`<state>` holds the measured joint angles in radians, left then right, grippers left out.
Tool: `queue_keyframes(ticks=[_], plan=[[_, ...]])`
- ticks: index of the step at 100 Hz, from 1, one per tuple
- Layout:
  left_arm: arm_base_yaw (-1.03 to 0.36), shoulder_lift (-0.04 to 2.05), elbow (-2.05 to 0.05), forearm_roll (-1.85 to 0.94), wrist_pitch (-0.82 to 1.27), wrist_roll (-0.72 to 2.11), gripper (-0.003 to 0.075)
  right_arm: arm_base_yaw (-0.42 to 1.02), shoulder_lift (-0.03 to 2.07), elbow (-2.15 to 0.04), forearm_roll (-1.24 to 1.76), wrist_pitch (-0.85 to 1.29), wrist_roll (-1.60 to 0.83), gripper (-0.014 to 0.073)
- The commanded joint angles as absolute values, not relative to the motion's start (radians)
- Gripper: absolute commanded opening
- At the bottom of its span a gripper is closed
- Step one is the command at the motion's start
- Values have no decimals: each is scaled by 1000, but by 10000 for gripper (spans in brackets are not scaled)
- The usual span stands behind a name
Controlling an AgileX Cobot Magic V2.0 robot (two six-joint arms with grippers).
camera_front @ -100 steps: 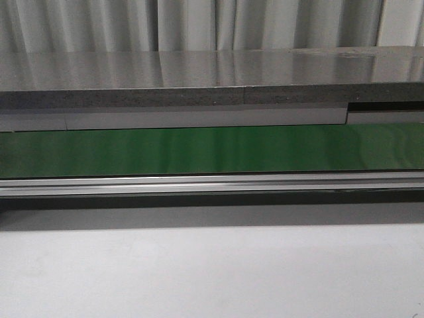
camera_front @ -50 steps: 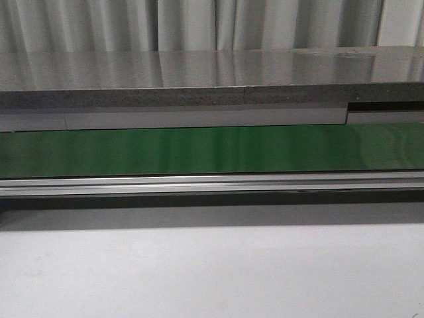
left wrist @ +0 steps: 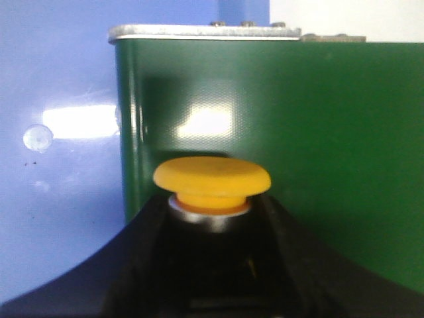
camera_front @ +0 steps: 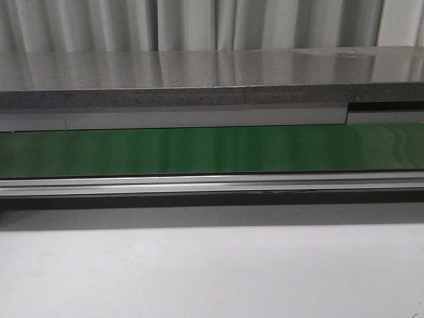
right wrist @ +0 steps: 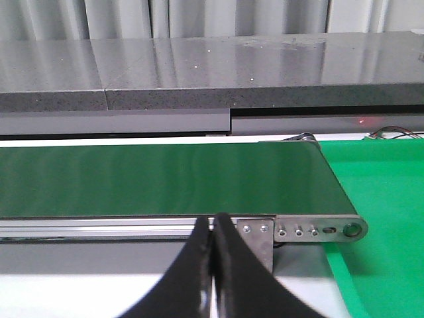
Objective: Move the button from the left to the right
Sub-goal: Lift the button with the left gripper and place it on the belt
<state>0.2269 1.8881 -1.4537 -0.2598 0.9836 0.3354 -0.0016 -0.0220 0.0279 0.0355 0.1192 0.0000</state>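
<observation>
In the left wrist view the button (left wrist: 212,182) fills the centre, its yellow-orange mushroom cap above a silver collar and dark body. My left gripper (left wrist: 212,228) is shut on the button's body, black fingers pressed on both sides. Behind it lies the end of the green conveyor belt (left wrist: 298,146). My right gripper (right wrist: 213,228) is shut with nothing between its fingers, in front of the belt's metal rail (right wrist: 132,226). Neither gripper nor the button shows in the front view.
The green conveyor belt (camera_front: 212,150) runs across the front view, with a metal rail (camera_front: 212,183) along its near side and a grey ledge (camera_front: 199,96) behind. A blue surface (left wrist: 59,165) lies beside the belt's end. A bright green mat (right wrist: 384,218) lies past the belt's other end.
</observation>
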Motion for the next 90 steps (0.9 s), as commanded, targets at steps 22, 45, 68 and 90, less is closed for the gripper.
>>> queue_keyframes(ticks=[22, 45, 68, 90], plan=[[222, 1840, -1478, -277, 966, 325, 272, -3, -19, 12, 30, 37, -7, -67], [222, 1840, -1478, -277, 970, 325, 438, -3, -19, 12, 30, 37, -7, -67], [222, 1812, -1478, -296, 980, 325, 442, -3, -19, 12, 30, 37, -7, -67], [184, 1702, -1478, -299, 958, 327, 442, -3, -19, 12, 30, 37, -7, -67]])
